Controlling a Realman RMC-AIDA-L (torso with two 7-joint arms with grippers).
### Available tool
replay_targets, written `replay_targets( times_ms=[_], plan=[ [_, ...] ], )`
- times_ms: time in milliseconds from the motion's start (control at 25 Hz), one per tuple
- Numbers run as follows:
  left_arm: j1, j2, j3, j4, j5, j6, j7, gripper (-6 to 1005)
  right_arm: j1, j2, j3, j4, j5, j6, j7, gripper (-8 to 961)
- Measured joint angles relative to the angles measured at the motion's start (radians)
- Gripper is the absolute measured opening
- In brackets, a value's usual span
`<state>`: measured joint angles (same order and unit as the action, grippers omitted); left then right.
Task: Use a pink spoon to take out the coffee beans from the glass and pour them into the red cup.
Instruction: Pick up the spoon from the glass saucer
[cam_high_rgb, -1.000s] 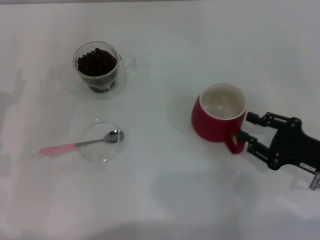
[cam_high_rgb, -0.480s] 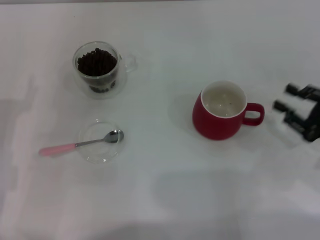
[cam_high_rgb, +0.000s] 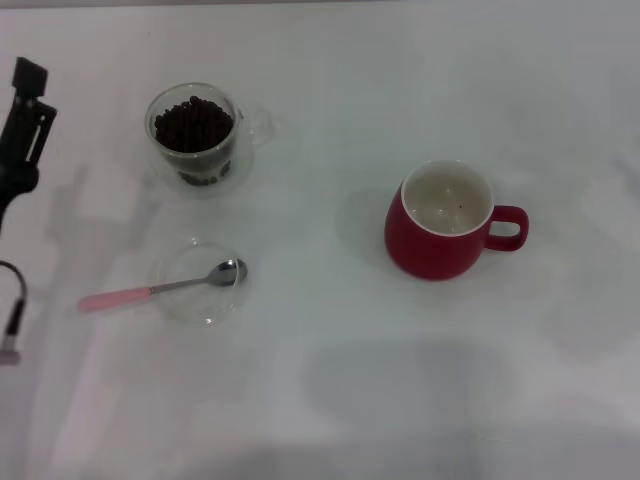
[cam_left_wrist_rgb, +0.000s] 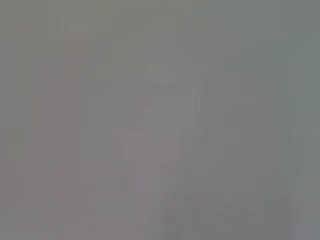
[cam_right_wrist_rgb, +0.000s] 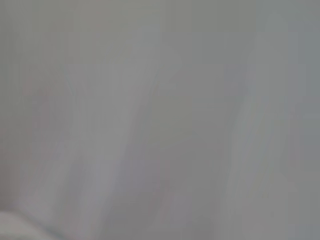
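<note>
Left arm: a black arm segment enters the head view at the far left edge, reaching up and away from the robot, beside the glass but apart from it
Left gripper: only a black tip shows at the frame's edge, raised off the table, holding nothing that can be seen; I cannot tell whether it is spread or closed
Right arm: out of the head view altogether
Wrist views: both show only a blank grey-white surface
Clear double-walled glass cup with a small side handle: upright at the far left of the white table, handle turned toward the robot's right
Dark brown roasted coffee beans: heaped inside the glass, nearly to the rim
Small teaspoon with a pale-pink handle and shiny metal bowl: lying nearer the robot than the glass, its bowl resting inside a shallow clear glass dish, its pink handle sticking out over the dish's rim toward the robot's left and onto the table
Rounded deep-red mug with a white inside: upright on the right half of the table, well apart from glass and spoon, loop handle pointing to the robot's right, nothing touching it
</note>
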<state>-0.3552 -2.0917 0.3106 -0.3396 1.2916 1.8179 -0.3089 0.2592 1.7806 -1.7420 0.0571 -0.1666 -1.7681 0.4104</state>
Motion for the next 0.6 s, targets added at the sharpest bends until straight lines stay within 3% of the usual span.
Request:
replay_targets(
  times_ms=[240, 360, 600],
  plan=[
    [0.027, -0.011, 0.006, -0.08, 0.008, -0.005, -0.402, 891, 0.003, -0.018, 0.188, -0.047, 0.018, -0.002, -0.002, 450],
    [0.047, -0.014, 0.013, -0.113, 0.01, -0.006, -0.476, 891, 0.003, -0.014, 0.295, -0.083, 0.019, 0.013, -0.009, 450],
    [0.098, -0.016, 0.024, -0.16, 0.009, -0.01, -0.529, 892, -0.001, -0.004, 0.335, -0.135, 0.019, 0.054, -0.049, 450]
  ],
)
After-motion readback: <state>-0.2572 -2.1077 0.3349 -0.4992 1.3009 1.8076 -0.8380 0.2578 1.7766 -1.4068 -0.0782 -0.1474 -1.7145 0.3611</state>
